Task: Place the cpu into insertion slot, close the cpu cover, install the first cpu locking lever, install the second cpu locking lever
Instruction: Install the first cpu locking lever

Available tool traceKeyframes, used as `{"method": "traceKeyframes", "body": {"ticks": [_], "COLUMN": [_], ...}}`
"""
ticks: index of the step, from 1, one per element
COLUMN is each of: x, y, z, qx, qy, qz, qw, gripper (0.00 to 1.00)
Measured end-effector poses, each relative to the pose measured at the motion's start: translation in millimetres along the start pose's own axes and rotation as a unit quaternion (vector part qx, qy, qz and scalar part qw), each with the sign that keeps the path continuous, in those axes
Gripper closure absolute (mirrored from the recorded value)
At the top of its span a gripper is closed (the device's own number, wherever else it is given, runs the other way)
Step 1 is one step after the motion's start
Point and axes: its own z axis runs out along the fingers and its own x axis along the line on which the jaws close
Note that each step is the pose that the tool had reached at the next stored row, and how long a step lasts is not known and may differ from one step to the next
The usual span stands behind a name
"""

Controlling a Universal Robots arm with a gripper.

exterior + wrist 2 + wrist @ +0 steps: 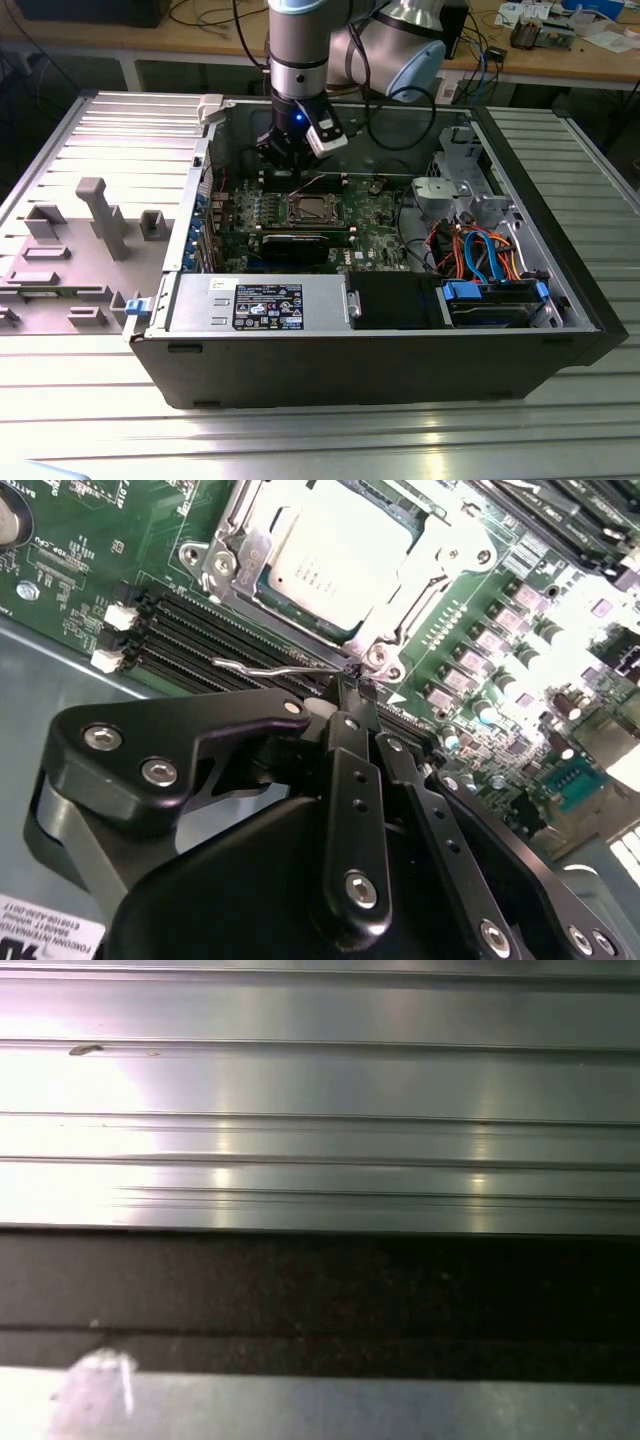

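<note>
The cpu [335, 555], a silvery-tan square, lies in the insertion slot [215, 565] on the green board. The silver cpu cover [440, 555] lies flat around the chip. A thin wire locking lever [270, 668] sticks out from the socket's corner over the memory slots. My gripper [352, 680] is shut, its tips touching that wire near the socket corner; whether the wire is pinched I cannot tell. In the exterior view the gripper [283, 165] hangs inside the open case, just beyond the cpu [311, 209] towards the exterior view's left.
Black memory slots [200, 630] lie right under the fingers. A long black expansion card [295, 245], a power supply [260, 303] and a drive cage with blue and orange cables [480, 250] crowd the case. Grey fixtures [100, 215] stand on the ribbed table [320, 1110].
</note>
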Motion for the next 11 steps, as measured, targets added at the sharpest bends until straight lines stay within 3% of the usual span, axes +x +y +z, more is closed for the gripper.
{"method": "traceKeyframes", "body": {"ticks": [11], "x": [-7.8], "y": [-0.3], "z": [8.9], "qx": [0.0004], "qy": [0.0002], "qz": [-0.005], "qw": [0.99999], "gripper": [0.89]}}
